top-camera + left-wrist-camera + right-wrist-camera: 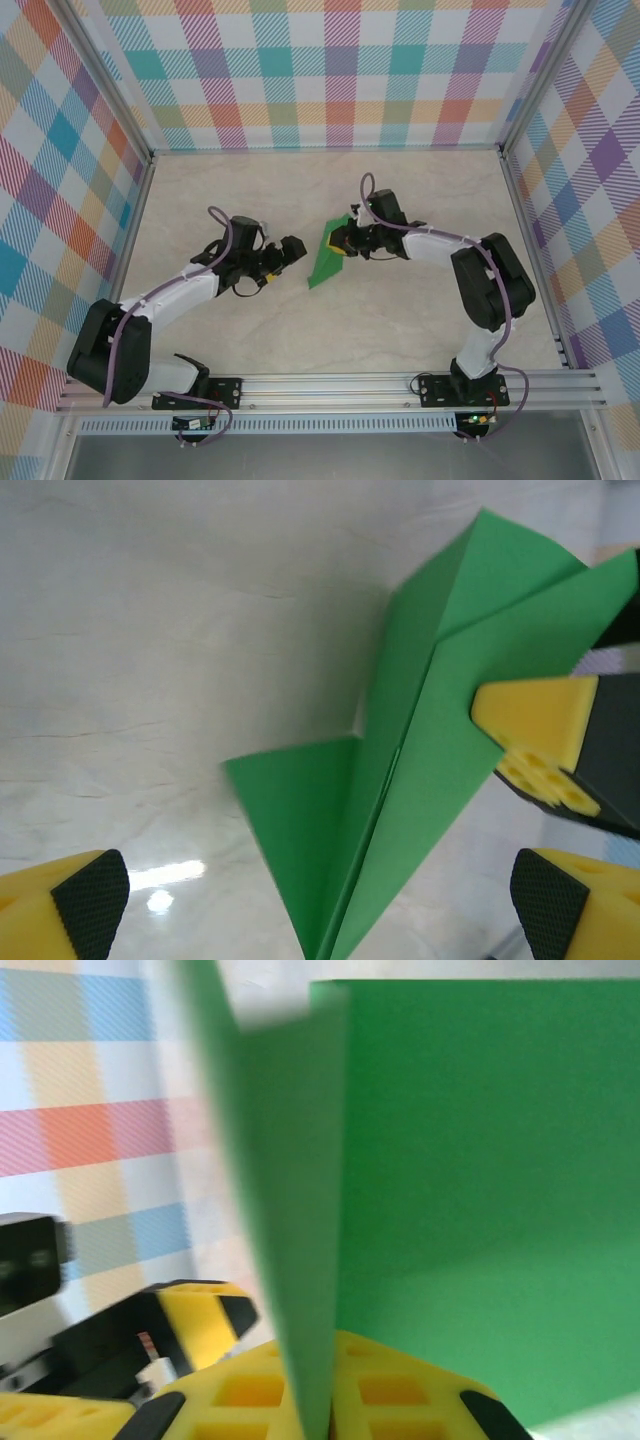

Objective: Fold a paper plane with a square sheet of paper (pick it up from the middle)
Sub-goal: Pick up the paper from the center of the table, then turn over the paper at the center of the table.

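One right pincer (315, 1400) clenches the paper plane (430, 780); left pincer (288, 256) gapes beside it.

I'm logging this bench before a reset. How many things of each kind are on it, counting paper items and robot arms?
Green paper, folded: 1, the paper plane
Robot arms: 2, the left arm and the right arm
Total: 3
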### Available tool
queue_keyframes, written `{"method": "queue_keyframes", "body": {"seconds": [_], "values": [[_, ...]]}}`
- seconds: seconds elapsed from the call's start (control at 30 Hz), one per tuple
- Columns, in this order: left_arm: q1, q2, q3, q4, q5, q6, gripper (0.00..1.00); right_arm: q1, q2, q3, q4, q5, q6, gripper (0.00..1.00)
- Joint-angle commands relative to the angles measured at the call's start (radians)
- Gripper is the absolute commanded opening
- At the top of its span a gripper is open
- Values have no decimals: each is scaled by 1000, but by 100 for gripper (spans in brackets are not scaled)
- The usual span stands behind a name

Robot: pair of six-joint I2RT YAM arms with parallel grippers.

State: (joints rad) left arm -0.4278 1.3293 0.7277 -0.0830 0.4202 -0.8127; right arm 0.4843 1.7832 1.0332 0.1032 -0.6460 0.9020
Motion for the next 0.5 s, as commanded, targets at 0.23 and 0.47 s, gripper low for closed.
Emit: {"method": "queue_keyframes", "body": {"seconds": [0.23, 0.47], "values": [[14, -5, -45, 323, 277, -211, 100, -15, -1, 108, 238, -286, 186, 12], [14, -3, -57, 413, 277, -279, 100, -15, 14, 120, 275, -300, 250, 13]]}}
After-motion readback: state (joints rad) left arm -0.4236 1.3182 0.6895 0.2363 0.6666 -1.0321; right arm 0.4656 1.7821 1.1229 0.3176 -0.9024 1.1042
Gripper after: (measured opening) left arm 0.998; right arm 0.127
